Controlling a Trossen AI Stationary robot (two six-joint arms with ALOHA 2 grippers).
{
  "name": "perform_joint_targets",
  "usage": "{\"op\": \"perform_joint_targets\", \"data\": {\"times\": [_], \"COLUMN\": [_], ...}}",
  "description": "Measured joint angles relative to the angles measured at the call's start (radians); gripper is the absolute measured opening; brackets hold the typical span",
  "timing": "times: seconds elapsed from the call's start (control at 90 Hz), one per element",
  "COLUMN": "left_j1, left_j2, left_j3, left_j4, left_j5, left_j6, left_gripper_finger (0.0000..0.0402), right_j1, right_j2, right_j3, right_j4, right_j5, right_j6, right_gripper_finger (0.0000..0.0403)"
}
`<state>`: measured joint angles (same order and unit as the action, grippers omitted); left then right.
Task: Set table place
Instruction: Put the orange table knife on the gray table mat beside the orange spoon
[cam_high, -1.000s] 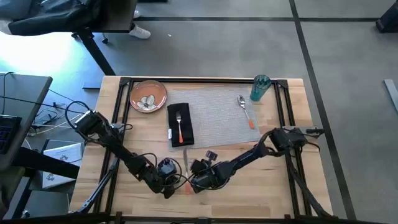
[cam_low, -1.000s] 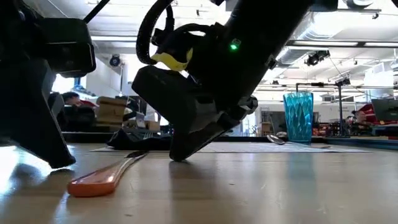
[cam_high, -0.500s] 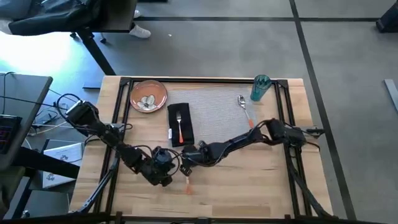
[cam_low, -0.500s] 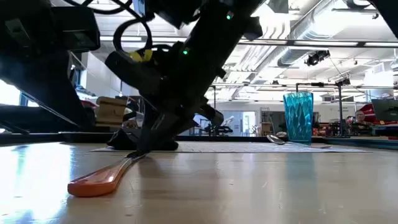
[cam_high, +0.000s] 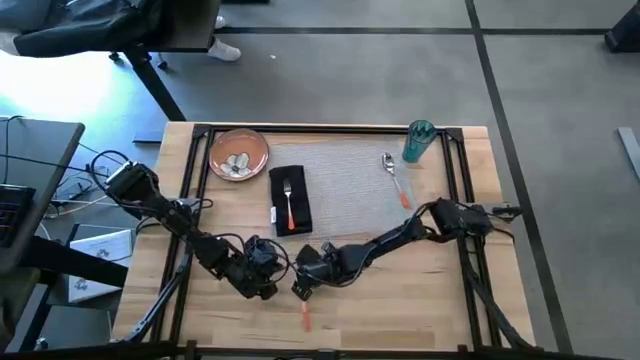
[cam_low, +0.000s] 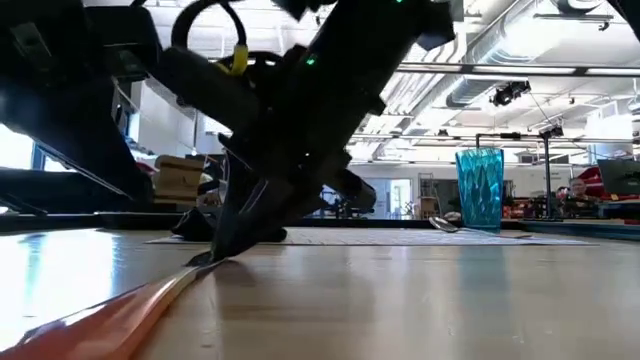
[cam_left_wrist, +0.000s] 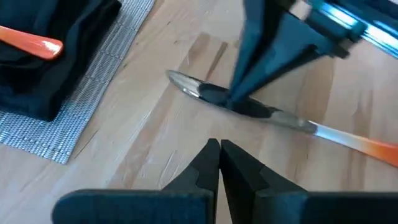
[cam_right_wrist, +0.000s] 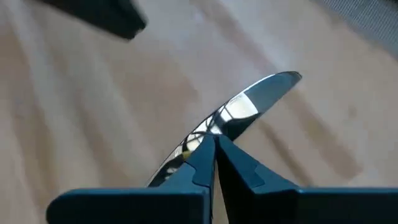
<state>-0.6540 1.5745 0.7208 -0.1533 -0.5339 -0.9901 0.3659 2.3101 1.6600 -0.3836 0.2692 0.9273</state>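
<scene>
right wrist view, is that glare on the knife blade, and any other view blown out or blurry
Right wrist view: yes, the knife blade mirrors a bright patch just ahead of the right gripper; the wood around it looks soft. Low view: the orange handle up close is smeared, and the arms are dark silhouettes against bright ceiling lights. High view: the floor at top left is washed out bluish-white. Left wrist view: fairly crisp.

2 dark jointed arms; looped black cables; yellow tag; green light; tapered black fingers (cam_left_wrist: 208, 163)

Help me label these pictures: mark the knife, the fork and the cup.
knife (cam_left_wrist: 205, 93): left wrist view, on its metal blade.
fork (cam_high: 289, 203): high view, middle of it, on the napkin.
cup (cam_low: 480, 188): low view, its side wall.
</scene>
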Motion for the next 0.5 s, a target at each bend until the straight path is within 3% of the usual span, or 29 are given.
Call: {"op": "perform_joint_targets", "data": {"times": [0.222,0.5], "left_j1": [0.0,-0.001], "left_j2": [0.0,0.0], "left_j3": [0.0,0.0], "left_j4": [0.112,0.176], "left_j5": [0.0,0.004], "left_j6": [0.076,0.154], "left_gripper_finger": [0.0,0.0], "right_j1": [0.006,0.029], "right_j2": [-0.029,-0.104], "right_j3": [-0.002,-0.035], "right_j4": [-0.025,-0.065], "right_j5": [0.017,0.079], "right_j6": [0.003,-0.142], "right_gripper_finger": [0.0,0.0]}}
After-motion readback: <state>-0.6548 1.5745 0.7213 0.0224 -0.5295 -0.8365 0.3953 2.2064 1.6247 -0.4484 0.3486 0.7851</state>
